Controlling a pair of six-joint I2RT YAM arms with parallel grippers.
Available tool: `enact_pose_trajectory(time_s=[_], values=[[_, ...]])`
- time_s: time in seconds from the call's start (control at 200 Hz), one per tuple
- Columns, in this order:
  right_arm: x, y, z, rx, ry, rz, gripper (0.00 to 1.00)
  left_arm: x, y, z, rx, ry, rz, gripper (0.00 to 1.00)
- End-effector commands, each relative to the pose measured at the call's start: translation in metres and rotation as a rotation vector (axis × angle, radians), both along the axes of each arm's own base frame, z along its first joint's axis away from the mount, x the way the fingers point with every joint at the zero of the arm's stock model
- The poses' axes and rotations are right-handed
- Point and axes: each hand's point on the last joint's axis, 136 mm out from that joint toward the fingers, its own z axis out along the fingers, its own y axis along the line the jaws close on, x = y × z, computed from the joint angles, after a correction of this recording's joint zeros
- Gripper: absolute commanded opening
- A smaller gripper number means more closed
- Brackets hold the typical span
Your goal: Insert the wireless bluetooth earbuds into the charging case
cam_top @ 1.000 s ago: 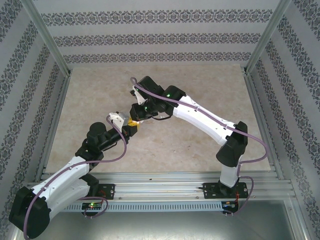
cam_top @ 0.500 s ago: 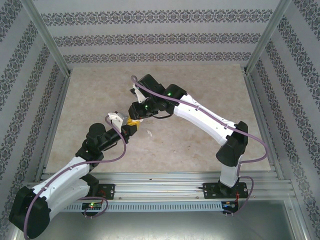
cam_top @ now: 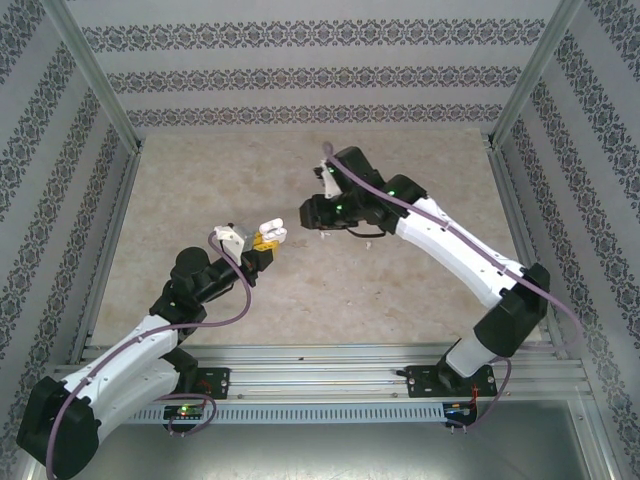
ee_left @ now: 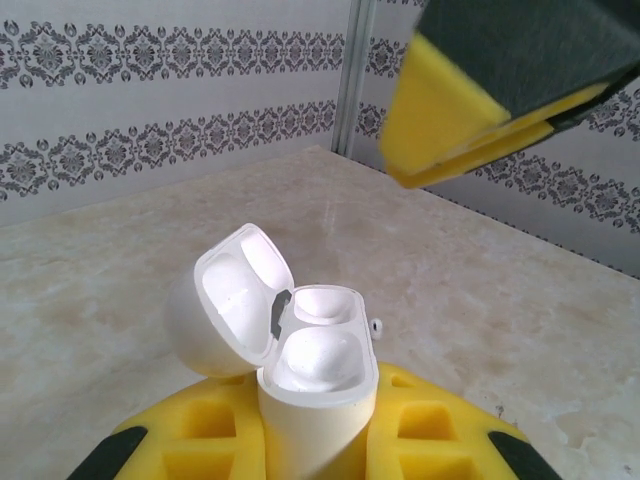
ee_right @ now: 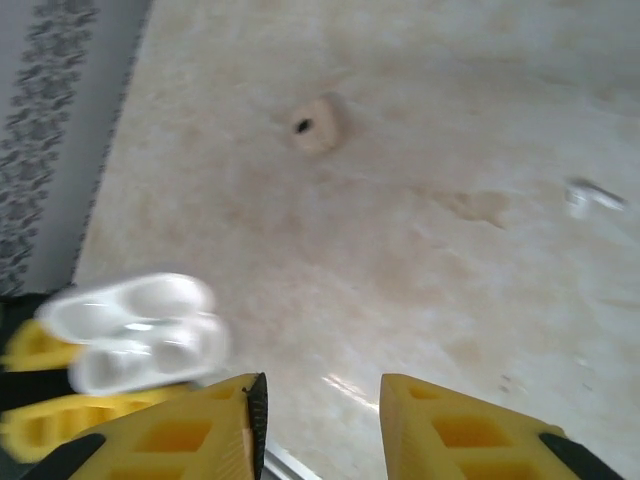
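Since 1 second ago, the right arm has swung away from the left arm, and the right hand (cam_top: 308,213) now hangs apart from the case it was crowding, with bare surface (cam_top: 200,200) between the 2 hands.

The left hand (cam_top: 262,240) sits near the middle of the beige marbled surface. Its yellow fingers (ee_left: 430,440) are clamped on the lower body of the charging case (ee_left: 318,375), a small glossy white case held upright above the surface. The lid (ee_left: 235,310) is hinged open and leans back to the left, its hollow inside showing. The 2 white wells in the body face up.

The right hand is empty. In the right wrist view, its 2 yellow fingers stand partly apart with a plain gap between them and nothing in it. From the left wrist view, the same hand appears as a blurred yellow and black shape at the upper right, above and beyond the case.

On the surface in the right wrist view lies a tan rounded piece (ee_right: 318,125) with a dark hole, well beyond the right hand. Farther right lies a small white piece (ee_right: 590,197), well apart from the case; it is too blurred to name for certain and may be an earbud.

Patterned walls (cam_top: 300,80) close in the surface on 3 sides.
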Motion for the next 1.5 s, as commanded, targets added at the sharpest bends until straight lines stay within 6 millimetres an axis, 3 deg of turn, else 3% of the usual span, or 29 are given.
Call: enact_pose_trajectory(time_s=[0.0,0.2,0.385,0.57,0.944,1.179,1.494], values=[[0.013,-0.047,-0.014,-0.028,0.024,-0.138,0.38,-0.002,-0.001,0.004,0.029,-0.025,-0.005,0.00],[0.045,-0.136,-0.086,-0.163,0.129,-0.330,0.38,0.000,-0.004,0.000,0.048,-0.016,-0.017,0.00],[0.053,-0.165,-0.142,-0.301,0.226,-0.321,0.37,0.003,-0.007,-0.004,0.063,-0.002,-0.028,0.00],[0.058,-0.151,-0.178,-0.228,0.304,-0.311,0.37,0.008,-0.011,-0.005,0.068,0.003,-0.035,0.00],[0.068,-0.149,-0.213,-0.263,0.433,-0.377,0.37,0.011,-0.014,-0.010,0.085,0.019,-0.046,0.00],[0.064,-0.144,-0.215,-0.273,0.459,-0.468,0.47,0.011,-0.016,-0.013,0.098,0.019,-0.054,0.00],[0.060,-0.140,-0.219,-0.277,0.470,-0.567,0.47,0.008,-0.017,-0.013,0.113,0.009,-0.074,0.00]])
